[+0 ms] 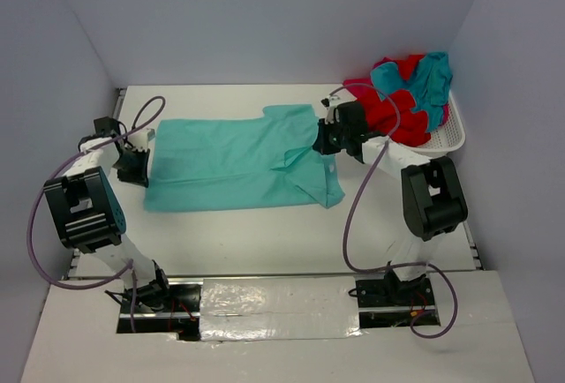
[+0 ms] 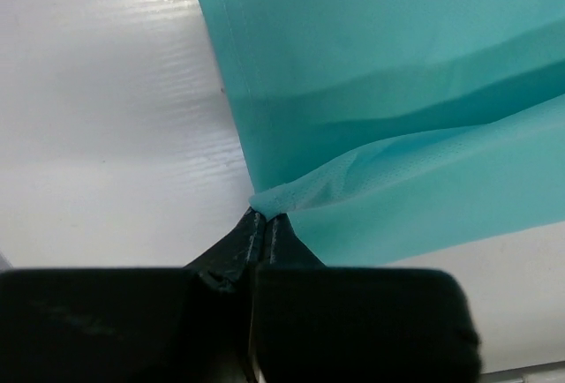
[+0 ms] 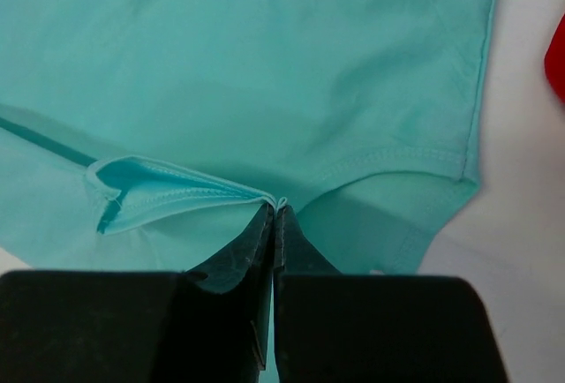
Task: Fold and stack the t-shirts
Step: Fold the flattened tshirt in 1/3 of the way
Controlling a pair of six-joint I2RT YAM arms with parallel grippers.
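I have 1 teal t-shirt (image 1: 229, 162) spread flat across the middle of the white table (image 1: 265, 237), its length running left to right. Its right end is rumpled, and a flap is folded over near the lower right corner.

My left gripper (image 2: 267, 218) sits at the shirt's left edge. Its fingers are pressed together on a small tuck of teal cloth right at the hem.

My right gripper (image 3: 276, 211) is at the shirt's right end. Its fingers are closed tight, pinching a stitched fold of the same shirt. In the wrist view, the curved neckline lies just to the right of the pinch.

Beyond the right arm, at the table's far right corner, a white mesh basket (image 1: 452, 138) holds a heap of t-shirts (image 1: 402, 116). They are red and teal, jumbled together and rising above the rim. I cannot tell how many are in there.
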